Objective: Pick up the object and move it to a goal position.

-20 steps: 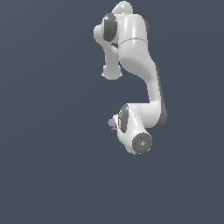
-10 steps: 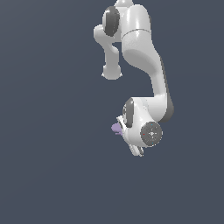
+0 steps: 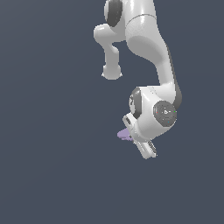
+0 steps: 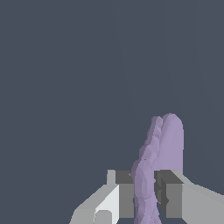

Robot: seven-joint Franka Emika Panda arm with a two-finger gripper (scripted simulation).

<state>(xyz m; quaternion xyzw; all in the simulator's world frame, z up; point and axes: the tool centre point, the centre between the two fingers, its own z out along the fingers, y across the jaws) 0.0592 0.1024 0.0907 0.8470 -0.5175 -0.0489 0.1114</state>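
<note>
The object point(image 4: 158, 148) is a small pale lavender item, thin and elongated with a rounded end. In the wrist view it stands between my two fingers, and my gripper point(image 4: 143, 194) is shut on it. In the exterior view only a small part of the object point(image 3: 124, 134) sticks out to the exterior view's left of the white hand point(image 3: 141, 139). The fingertips are hidden behind the hand there. The arm hangs down from above with the wrist bent low.
Plain dark grey-blue ground point(image 3: 52, 166) fills both views. The arm's upper links point(image 3: 140, 30) reach down from the top of the exterior view. No other objects show.
The arm has swung toward the exterior view's right and its wrist has moved up in the picture, carrying the lavender object right and slightly down in the shut gripper.
</note>
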